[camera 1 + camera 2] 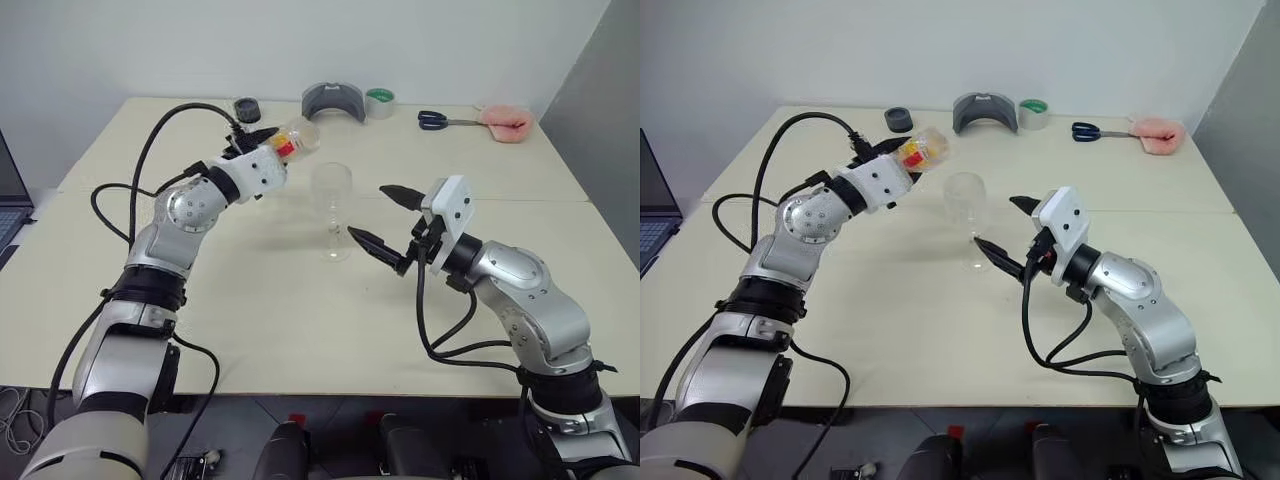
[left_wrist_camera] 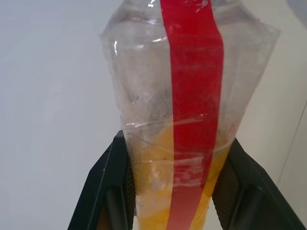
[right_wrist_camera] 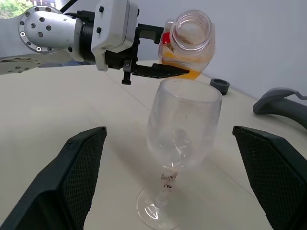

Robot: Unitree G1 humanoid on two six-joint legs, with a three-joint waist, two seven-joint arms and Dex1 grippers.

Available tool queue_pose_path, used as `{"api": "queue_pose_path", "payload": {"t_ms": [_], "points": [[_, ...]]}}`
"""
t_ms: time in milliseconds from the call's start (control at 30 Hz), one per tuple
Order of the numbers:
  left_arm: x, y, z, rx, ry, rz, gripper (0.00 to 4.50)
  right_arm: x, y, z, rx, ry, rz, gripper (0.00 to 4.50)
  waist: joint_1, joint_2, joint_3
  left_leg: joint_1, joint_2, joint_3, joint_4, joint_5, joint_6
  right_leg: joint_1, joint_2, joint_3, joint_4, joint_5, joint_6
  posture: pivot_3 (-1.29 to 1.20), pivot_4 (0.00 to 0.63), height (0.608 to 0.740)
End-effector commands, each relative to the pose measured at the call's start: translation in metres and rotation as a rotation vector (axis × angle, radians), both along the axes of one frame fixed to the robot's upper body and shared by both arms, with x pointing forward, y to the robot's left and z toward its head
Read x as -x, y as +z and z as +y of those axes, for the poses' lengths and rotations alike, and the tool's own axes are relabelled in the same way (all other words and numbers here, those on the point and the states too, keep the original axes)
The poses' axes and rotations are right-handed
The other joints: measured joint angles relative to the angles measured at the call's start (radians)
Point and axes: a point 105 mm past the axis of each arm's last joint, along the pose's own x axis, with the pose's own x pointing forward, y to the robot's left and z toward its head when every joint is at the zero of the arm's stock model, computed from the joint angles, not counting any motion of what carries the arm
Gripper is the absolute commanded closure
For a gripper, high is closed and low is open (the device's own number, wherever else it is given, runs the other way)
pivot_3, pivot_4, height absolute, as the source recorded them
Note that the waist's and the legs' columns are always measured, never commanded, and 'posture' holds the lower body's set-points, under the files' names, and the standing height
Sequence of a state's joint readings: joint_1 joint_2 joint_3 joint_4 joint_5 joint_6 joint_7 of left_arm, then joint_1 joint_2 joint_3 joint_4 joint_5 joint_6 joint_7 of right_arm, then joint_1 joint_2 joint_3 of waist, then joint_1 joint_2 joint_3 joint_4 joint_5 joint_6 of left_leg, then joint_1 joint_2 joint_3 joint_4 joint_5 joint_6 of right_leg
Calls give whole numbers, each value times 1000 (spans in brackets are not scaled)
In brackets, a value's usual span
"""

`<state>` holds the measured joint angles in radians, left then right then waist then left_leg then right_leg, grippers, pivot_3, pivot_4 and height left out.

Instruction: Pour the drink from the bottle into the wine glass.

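Observation:
The wine glass (image 1: pixel 333 205) stands upright and empty in the middle of the table (image 1: pixel 250 320). Just above and to the left of its rim, my left gripper (image 1: pixel 275 143) is shut on the bottle (image 1: pixel 296 138), which lies tilted nearly level. Its uncapped mouth (image 3: pixel 193 26) points over the glass. The orange-yellow drink (image 2: pixel 158 191) pools in the bottle's lower part, beside the red label strip (image 2: pixel 194 96). My right gripper (image 1: pixel 368 210) is open, its fingertips just short of the glass, not touching it.
Along the far edge lie a black ring (image 1: pixel 246 108), a grey curved object (image 1: pixel 334 101), a green tape roll (image 1: pixel 379 102), blue-handled scissors (image 1: pixel 445 120) and a pink cloth (image 1: pixel 505 123). A laptop (image 1: pixel 10 200) sits at the left edge.

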<state>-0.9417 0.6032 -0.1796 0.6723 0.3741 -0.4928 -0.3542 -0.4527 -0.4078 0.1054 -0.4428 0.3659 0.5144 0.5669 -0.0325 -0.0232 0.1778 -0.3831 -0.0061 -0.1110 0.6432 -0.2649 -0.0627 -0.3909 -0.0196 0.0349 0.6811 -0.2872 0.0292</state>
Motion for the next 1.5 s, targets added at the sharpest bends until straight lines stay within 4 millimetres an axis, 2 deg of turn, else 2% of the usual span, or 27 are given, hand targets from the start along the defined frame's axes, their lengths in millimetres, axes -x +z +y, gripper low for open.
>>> {"api": "queue_pose_path", "payload": {"t_ms": [33,300,633,967,1500], "points": [[2,27,0,-36,-5,-130,2801,9,14,-8,-41,36,-60,0,0,0,0,0,0,0,0,0,0,0,0,0,0,0,0,0,150,740],[-1,30,-1,-124,-14,-187,2801,17,16,-24,6,115,-24,0,0,0,0,0,0,0,0,0,0,0,0,0,0,0,0,0,150,740],[0,38,-2,-218,-18,-273,2801,13,19,-44,47,84,-5,0,-1,-1,1,0,0,1,0,0,0,0,0,0,0,0,0,0,150,740],[1,48,-1,-271,-8,-370,2801,10,22,-48,50,61,-20,0,-1,-1,1,0,0,1,0,0,0,0,0,0,0,0,0,0,150,740],[1,54,2,-313,8,-422,2801,11,21,-45,64,82,-20,0,0,-1,1,0,0,1,1,0,0,0,0,0,1,0,0,0,150,740]]}}
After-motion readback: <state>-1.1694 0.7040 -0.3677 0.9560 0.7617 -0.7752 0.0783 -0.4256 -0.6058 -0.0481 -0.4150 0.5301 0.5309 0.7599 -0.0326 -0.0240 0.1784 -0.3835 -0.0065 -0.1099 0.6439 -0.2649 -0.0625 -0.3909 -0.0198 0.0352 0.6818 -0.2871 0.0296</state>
